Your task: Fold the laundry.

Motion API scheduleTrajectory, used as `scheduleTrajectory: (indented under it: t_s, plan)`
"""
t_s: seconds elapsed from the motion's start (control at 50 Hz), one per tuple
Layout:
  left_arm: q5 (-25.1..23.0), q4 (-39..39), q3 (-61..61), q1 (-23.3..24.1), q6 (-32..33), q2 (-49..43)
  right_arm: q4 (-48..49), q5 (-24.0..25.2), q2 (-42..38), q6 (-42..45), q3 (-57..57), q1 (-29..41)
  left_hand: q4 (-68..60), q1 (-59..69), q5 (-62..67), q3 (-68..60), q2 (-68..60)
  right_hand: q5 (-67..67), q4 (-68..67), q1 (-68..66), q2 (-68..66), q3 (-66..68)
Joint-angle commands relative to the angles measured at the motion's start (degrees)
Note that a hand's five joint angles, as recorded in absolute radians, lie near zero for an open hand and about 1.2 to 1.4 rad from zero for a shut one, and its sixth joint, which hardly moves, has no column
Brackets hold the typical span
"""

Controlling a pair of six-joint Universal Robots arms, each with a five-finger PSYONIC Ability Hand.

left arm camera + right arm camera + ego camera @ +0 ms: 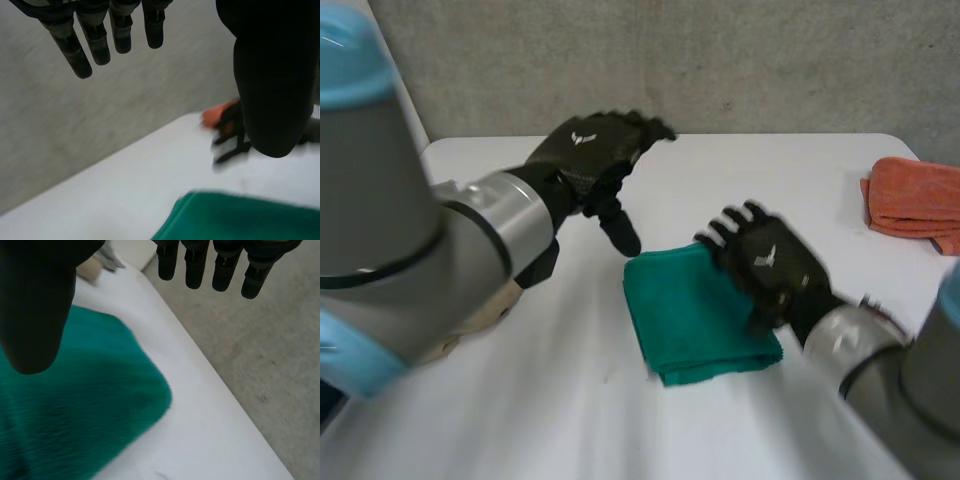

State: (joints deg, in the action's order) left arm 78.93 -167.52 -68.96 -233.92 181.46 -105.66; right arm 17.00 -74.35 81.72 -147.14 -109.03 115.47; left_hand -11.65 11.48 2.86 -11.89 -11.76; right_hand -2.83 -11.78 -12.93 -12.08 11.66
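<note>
While the left hand (588, 158) is hanging above the white table (500, 400), its fingers (95, 42) are lying straight and apart, the thumb pointing down, nothing held. Just past that thumb, towards the right hand, the green cloth (695, 320) is lying flat as a folded rectangle. The right hand (770, 265) is hovering over the cloth's far corner on its own side, its fingers (195, 265) extended and spread, nothing pinched. The palm is not touching the cloth. Well out beyond the right hand, an orange cloth (912, 205) is sitting folded near the table's edge.

Progress, as judged: both cloths are looking folded and neither hand is gripping. The green one is reading as finished, or at most one smoothing press short. What is remaining is probably moving it aside, perhaps over by the orange one.

Materials: the hands are showing matte black shells. The table is looking smooth, hard and white, with a rounded far corner. The green cloth is looking soft and napped, like towelling, with a rounded corner under the right palm and stacked layers showing along its near edge. The orange cloth is looking like similar towelling, thicker in its stack, with soft, bulging folds.
</note>
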Motion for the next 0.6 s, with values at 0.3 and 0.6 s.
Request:
scheduleTrajectory:
  t_s: [0.3, 0.6]
  plan:
    - [-23.74, 5.89, -4.25, 1.27, 3.55, 4.06, 27.90, -3.08, -17.11, 4.40, -10.60, 4.94, 1.65, -1.48, -2.86, 1.89, 1.76, 1.17, 0.12, 1.27, 0.41, 0.01]
    - [-20.74, 4.48, -6.09, 1.36, 4.08, 4.06, 30.28, -4.93, -21.69, 4.67, -6.11, 5.46, 1.65, -1.48, -2.86, 1.89, 1.76, -6.91, -7.96, -6.82, -7.67, 8.09]
